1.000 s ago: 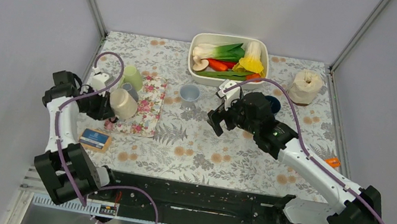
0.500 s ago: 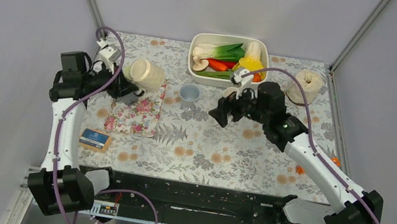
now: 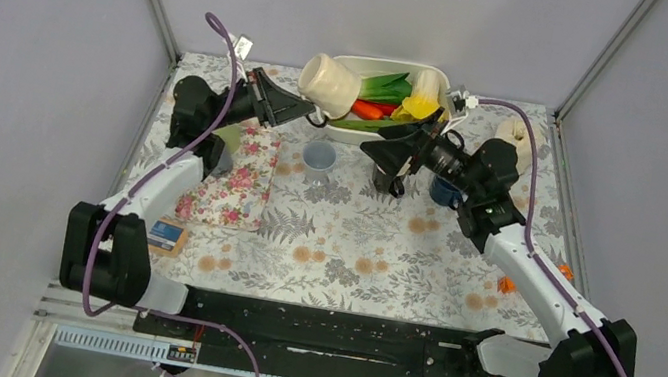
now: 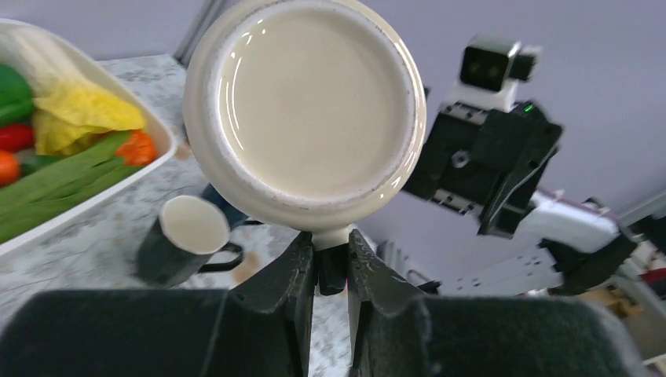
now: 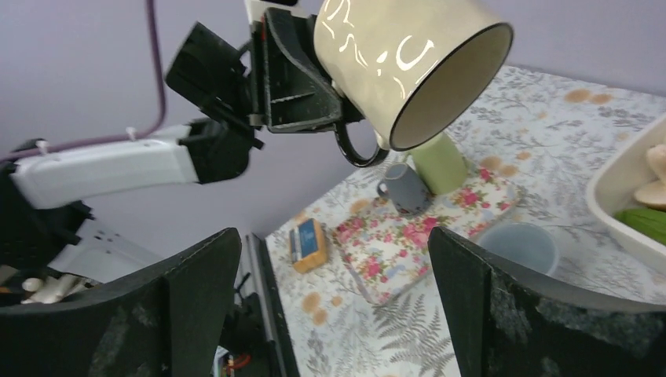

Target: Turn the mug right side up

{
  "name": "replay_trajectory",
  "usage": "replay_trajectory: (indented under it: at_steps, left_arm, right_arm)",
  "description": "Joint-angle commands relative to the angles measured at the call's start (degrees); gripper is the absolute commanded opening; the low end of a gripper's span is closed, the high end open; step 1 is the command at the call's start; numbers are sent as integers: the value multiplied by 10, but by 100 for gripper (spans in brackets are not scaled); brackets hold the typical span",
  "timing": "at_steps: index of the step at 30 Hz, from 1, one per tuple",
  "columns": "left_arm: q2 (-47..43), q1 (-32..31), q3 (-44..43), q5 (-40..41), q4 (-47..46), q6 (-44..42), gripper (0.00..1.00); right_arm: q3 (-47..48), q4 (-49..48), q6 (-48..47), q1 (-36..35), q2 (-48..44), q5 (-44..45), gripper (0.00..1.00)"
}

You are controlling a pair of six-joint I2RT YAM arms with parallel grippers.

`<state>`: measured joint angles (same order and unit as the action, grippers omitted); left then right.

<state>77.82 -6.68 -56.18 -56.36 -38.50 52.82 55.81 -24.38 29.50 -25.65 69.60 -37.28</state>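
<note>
Top external view: cream mug aloft on its side, between the two arms.
The left gripper [image 3: 302,111] was pinched tight on the handle [image 5: 357,149] of the mug [image 3: 331,85], which hung in the air near the left end of the vegetable tub [image 3: 390,63]. Its long axis lay roughly sideways, base toward the left arm, mouth toward the right gripper [image 3: 392,149], which gaped wide and empty nearby.
</note>
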Motion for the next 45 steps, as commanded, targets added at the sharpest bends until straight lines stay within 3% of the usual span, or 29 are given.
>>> replay_trajectory:
  at_steps: [1, 5, 11, 38, 45]
  left_arm:
    - [14, -28, 16, 68, -304, 204, 0]
    - [0, -51, 47, 106, -314, 201, 0]
    - [-10, -77, 80, 141, -353, 222, 0]
    - [16, -137, 108, 140, -383, 218, 0]
    - [18, -148, 119, 135, -367, 192, 0]
  right_arm:
    - [-44, -220, 161, 3, 16, -13, 99]
    - [-62, -237, 178, 3, 31, 16, 96]
    - [-89, -340, 250, -2, 76, 31, 92]
    - [-92, -463, 339, -62, 151, 79, 76]
    - [-90, -468, 352, -61, 148, 80, 67]
